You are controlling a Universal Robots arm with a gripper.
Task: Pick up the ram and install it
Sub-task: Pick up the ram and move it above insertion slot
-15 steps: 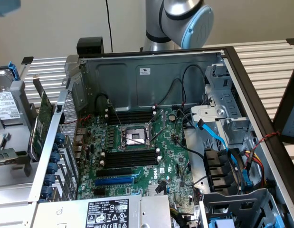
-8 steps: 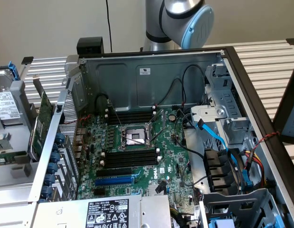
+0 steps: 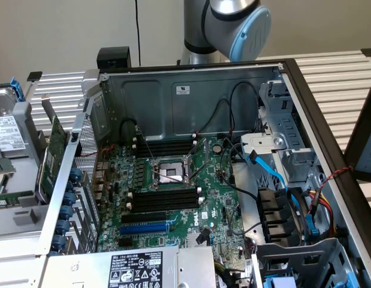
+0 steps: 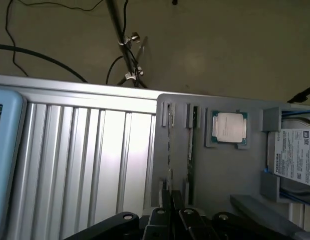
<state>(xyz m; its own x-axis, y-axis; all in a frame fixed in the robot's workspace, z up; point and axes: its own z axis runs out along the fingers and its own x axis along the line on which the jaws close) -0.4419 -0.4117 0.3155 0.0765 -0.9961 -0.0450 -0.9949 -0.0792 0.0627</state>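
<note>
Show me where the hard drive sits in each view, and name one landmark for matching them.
Exterior view: the hard drive lies at the exterior view's left edge, outside the open computer case.
Wrist view: the hard drive, labelled Toshiba, sits in the grey tray, beside the CPU.
Shared landmark: the ribbed metal table.
</note>
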